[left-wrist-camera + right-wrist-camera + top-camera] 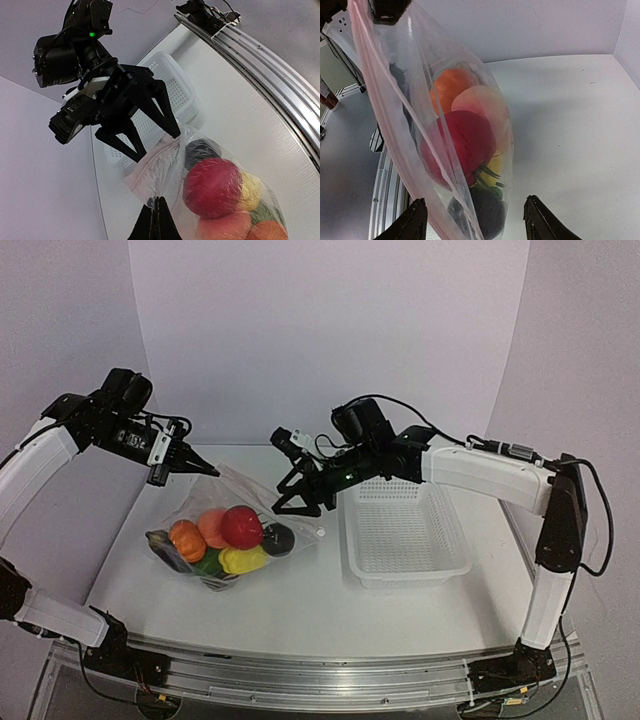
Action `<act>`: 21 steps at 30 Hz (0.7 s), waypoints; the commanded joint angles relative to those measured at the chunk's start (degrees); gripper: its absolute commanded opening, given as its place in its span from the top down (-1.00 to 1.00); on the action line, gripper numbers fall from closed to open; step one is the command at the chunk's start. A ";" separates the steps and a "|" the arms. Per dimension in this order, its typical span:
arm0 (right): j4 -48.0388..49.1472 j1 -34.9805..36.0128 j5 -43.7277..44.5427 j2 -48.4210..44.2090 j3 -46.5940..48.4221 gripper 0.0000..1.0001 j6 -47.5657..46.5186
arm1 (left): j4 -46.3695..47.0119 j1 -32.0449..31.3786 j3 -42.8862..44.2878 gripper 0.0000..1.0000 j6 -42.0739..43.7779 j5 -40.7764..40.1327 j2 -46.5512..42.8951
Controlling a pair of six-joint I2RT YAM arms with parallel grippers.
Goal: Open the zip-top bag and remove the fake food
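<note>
A two-armed robot works at a white counter point(300, 605), part-way into opening a bag point(255, 495) of toy food point(240, 527). The left end effector point(210, 470) is clenched on the bag's upper left corner, at the zip strip. It holds that edge up off the counter while the loaded belly of the bag rests on the surface, left of centre. The right end effector point(298, 508) hangs at the bag's right edge with its jaws spread and nothing in them. Whether a tip brushes the film cannot be told, nor whether the zip is parted anywhere. All the food lies inside, with red, orange, peach, yellow, green and dark pieces heaped together.

The film is thin, soft and crinkly, and likely slippery, so it should fold wherever it is pulled. The pieces look light but will probably roll and shift the load as the bag tilts. The firmest hold is judged to be the pinkish zip strip, pinched on one lip opposite the left arm's grip so the two lips can be drawn apart. A grip on the loose film below would likely only stretch it.

A white mesh basket point(400, 530) stands just right of the bag. The counter is smooth and matt, closed in by plain pale walls point(330, 340) at the far side and both flanks. A metal rail point(320, 675) runs along the near edge.
</note>
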 commanded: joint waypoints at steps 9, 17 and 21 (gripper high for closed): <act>0.80 1.38 2.18 4.14 7.06 -0.01 1.85 | 2.24 0.09 -0.14 1.00 -0.19 1.87 -2.26; 0.65 1.62 -1.26 5.80 9.20 0.48 2.35 | 4.19 0.08 -1.19 1.00 -1.41 1.58 -2.86; 0.65 1.58 -0.85 5.58 9.55 1.00 4.72 | 9.40 0.09 -3.22 1.00 -7.53 -0.46 -3.38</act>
